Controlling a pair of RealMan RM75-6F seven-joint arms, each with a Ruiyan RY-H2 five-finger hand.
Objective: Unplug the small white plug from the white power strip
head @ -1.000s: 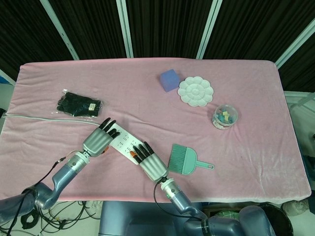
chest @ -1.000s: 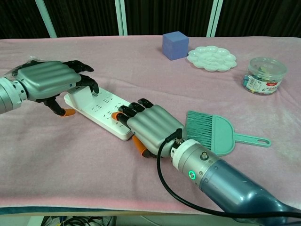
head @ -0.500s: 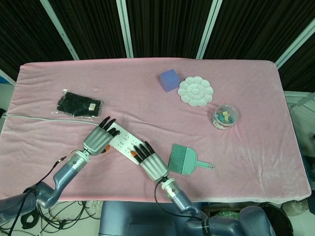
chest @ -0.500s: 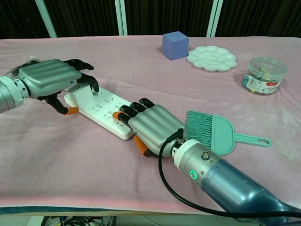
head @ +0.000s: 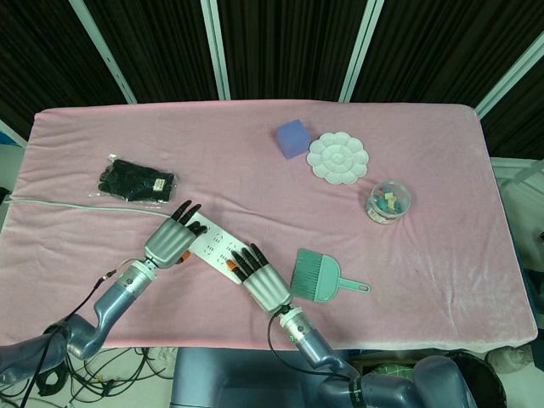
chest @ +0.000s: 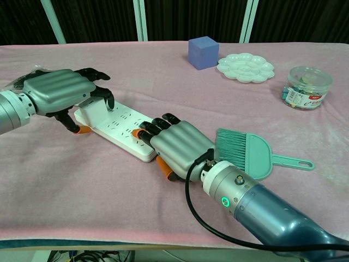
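Observation:
The white power strip [head: 218,247] [chest: 121,128] lies slantwise on the pink cloth near the table's front. The small white plug [chest: 94,111] stands in its left end. My left hand [head: 171,240] [chest: 58,93] is curled over the plug, with its fingers on the top and far side and its thumb against the near side. In the head view this hand hides the plug. My right hand [head: 264,280] [chest: 178,144] lies flat with its fingers pressing on the strip's right end, and it holds nothing.
A teal brush and dustpan [head: 318,276] [chest: 246,153] lie just right of my right hand. A blue cube [head: 292,138], a white palette [head: 337,157] and a clear jar [head: 388,201] stand further back right. A black bag [head: 136,180] and the grey cable [head: 68,204] lie at the left.
My left hand has shifted slightly and its thumb has drawn in closer to the plug. The right hand stays pressed on the strip, which has slid slightly to the right.

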